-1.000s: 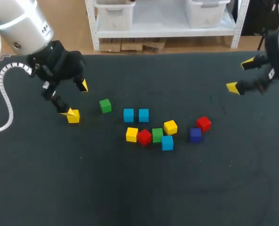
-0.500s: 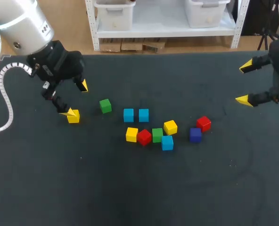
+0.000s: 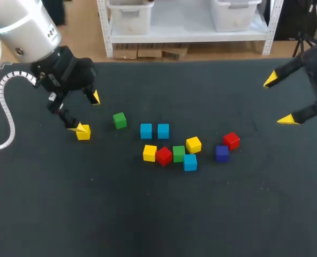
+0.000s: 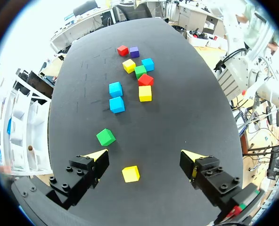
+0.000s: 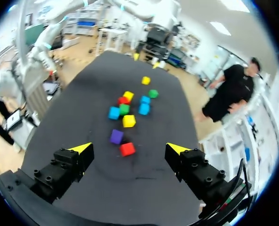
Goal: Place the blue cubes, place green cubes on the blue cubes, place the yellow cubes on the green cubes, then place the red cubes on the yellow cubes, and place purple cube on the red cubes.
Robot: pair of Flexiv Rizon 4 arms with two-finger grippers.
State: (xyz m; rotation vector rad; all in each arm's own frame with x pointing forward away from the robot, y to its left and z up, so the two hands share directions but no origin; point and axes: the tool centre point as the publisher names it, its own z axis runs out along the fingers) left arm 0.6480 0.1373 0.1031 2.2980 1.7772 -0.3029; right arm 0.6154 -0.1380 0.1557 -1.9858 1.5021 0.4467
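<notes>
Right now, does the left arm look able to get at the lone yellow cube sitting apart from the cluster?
Probably yes. The yellow cube lies below the open jaws of the left arm, with nothing on top of it. The nearest green cube stands apart from it.

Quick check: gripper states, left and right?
Left gripper: open, holding nothing; yellow cube beneath it, ungripped.
Right gripper: open, holding nothing.

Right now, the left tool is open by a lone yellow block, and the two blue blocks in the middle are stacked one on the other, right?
Not stacked. The head view shows the two blue blocks side by side on the table, neither on the other. The rest holds: the left tool is open by a lone yellow block.
</notes>
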